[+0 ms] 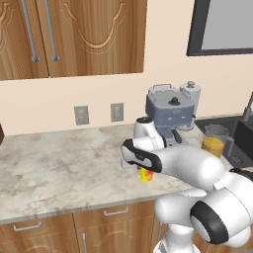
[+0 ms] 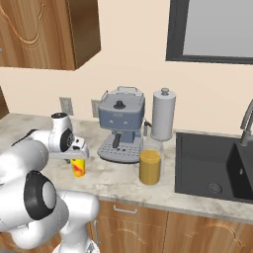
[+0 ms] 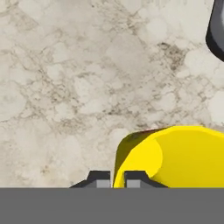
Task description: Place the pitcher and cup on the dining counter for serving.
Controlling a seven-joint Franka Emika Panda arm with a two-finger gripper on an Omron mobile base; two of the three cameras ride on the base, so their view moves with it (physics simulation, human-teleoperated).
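Observation:
The small yellow cup (image 1: pixel 146 174) (image 2: pixel 77 168) stands upright on the marble worktop (image 1: pixel 59 163), near its front edge. My gripper (image 2: pixel 77 157) comes down on it from above. In the hand view the fingertips (image 3: pixel 99 180) sit close together at the cup's (image 3: pixel 175 153) rim, with its thin yellow wall pinched between them. My gripper (image 3: pixel 117 180) is shut on the cup. The glass pitcher (image 1: pixel 213 144) (image 2: pixel 150 166), with orange juice in its lower part, stands to the right, between the cup and the sink. The dining counter is out of view.
A grey-blue coffee machine (image 1: pixel 167 111) (image 2: pixel 121 123) stands close behind the cup, with a white canister (image 2: pixel 163 114) beside it. The dark sink (image 2: pixel 212 165) and faucet (image 2: pixel 247 123) lie to the right. Wall cabinets (image 1: pixel 74 34) hang above, drawers below.

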